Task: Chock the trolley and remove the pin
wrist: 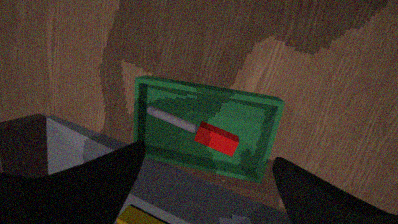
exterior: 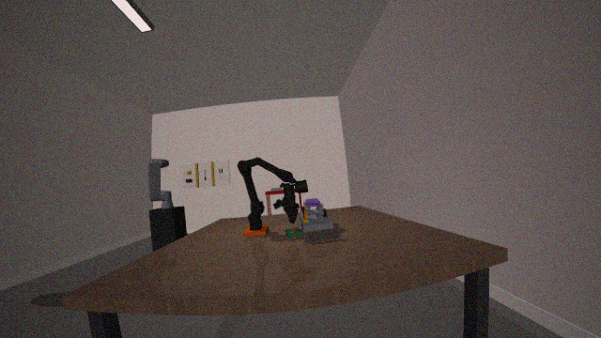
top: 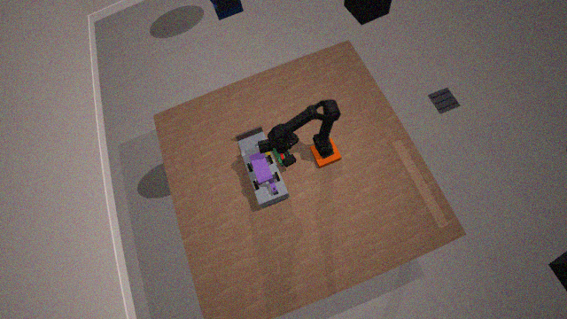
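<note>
My gripper (wrist: pixel 210 156) (top: pixel 283 158) (exterior: pixel 289 215) is open and empty, and hangs just above the green tray (wrist: pixel 141 102) (top: pixel 276 158) (exterior: pixel 294 232). The stop pin (wrist: pixel 215 138), with a grey shaft and a red head, lies flat inside the tray, clear of both fingers. The purple trolley (top: pixel 261 168) (exterior: pixel 314 204) stands on the grey ramp (top: pixel 272 199) (exterior: pixel 320 227) (wrist: pixel 65 145) beside the tray. The yellow chock (top: pixel 268 154) (wrist: pixel 136 216) sits on the ramp at the trolley's end nearest the tray. Whether it touches a wheel is hidden.
The arm's orange base (top: pixel 326 157) (exterior: pixel 255 231) stands on the wooden table to the right of the tray. A red frame (exterior: pixel 272 193) stands behind the arm, and a dark pedestal (exterior: pixel 166 227) with a grey device stands left of the table.
</note>
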